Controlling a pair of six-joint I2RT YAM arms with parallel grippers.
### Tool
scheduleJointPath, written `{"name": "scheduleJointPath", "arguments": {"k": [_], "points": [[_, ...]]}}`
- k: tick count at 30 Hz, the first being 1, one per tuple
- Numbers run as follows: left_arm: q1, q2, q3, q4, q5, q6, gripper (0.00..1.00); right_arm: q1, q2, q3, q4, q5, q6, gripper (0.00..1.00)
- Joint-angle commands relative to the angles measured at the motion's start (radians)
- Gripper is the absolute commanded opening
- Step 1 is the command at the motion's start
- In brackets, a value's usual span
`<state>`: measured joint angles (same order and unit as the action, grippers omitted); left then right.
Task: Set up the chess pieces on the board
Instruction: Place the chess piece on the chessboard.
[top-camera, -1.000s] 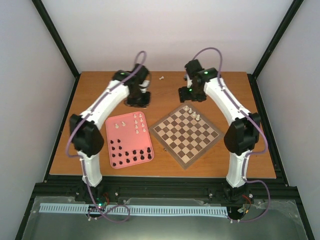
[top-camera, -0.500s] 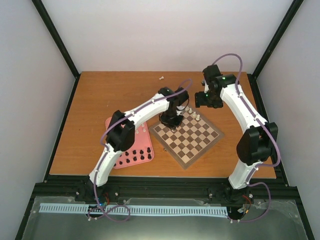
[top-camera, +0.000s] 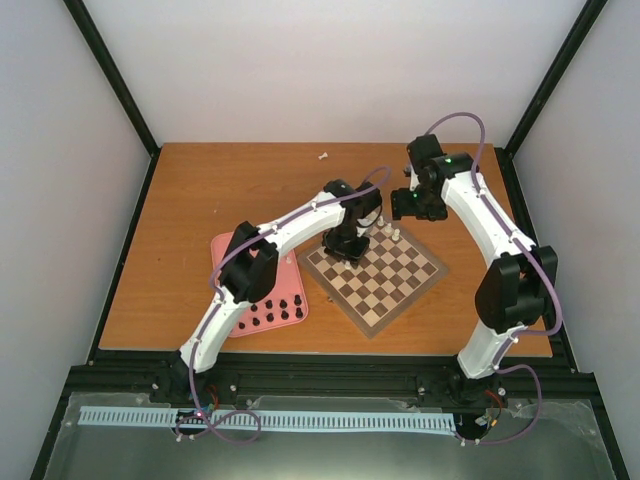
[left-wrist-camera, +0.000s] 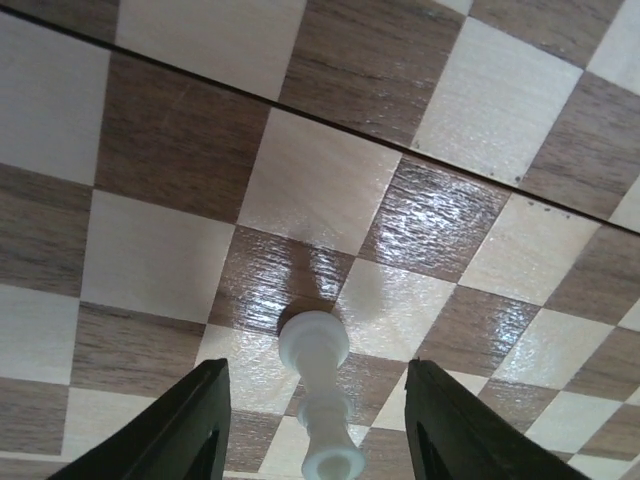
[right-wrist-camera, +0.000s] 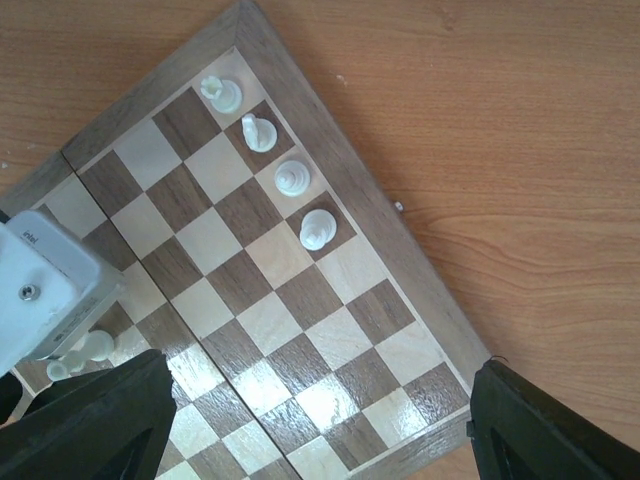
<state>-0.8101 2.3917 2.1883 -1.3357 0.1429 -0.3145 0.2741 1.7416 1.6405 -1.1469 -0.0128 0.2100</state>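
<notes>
Table: the brown wooden table (top-camera: 200, 200) carries everything, set between pale walls and black frame posts.
Left arm: the white-and-black left arm (top-camera: 290, 222) stretches from the near edge across the tray to the board's left corner.
Right arm: the white-and-black right arm (top-camera: 490, 225) rises at the right, its wrist hanging by the board's far-right edge.
Board: the square wooden chessboard with dark brown and pale tan squares (top-camera: 390, 290) lies turned like a diamond, right of the table's centre.
Tray: the pink rounded-corner tray (top-camera: 296, 283) lies just beside the board's left edge, partly under the left arm.
Left gripper: the left gripper (left-wrist-camera: 317, 370) points at the board, its black fingers (left-wrist-camera: 190, 420) parted, with a gap on each side of the piece between them.
Right gripper: the right gripper (right-wrist-camera: 320, 365) hovers just beyond the board's far-right edge, spread wide and holding nothing.
Black set: tiny black chess pieces (top-camera: 275, 315) stand in the tray's near part.
White row: four cream-white chess pieces (right-wrist-camera: 290, 178) stand in a line on the squares along the board's far-right edge.
Single piece: one cream-white chess piece (left-wrist-camera: 320, 400) rests on the board near its left corner, touched by neither finger; upright or tipped, I cannot tell.
Stray: a small white piece (top-camera: 323, 156) lies on the table near its far edge, well apart from the board.
</notes>
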Motion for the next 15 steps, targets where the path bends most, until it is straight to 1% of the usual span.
{"name": "scheduleJointPath", "arguments": {"k": [1, 7, 11, 15], "points": [[-0.007, -0.011, 0.041, -0.010, -0.004, 0.005, 0.57, -0.012, -0.059, -0.019, 0.015, 0.006, -0.002, 0.81], [-0.002, -0.069, 0.068, -0.014, -0.068, -0.007, 0.73, -0.013, -0.121, -0.024, 0.018, 0.020, -0.008, 0.81], [0.041, -0.131, 0.083, -0.026, -0.094, -0.018, 0.75, -0.012, -0.181, -0.026, 0.033, 0.013, -0.012, 0.81], [0.131, -0.232, 0.053, -0.033, -0.154, -0.017, 0.76, -0.011, -0.210, -0.043, 0.051, -0.044, -0.001, 0.81]]}}
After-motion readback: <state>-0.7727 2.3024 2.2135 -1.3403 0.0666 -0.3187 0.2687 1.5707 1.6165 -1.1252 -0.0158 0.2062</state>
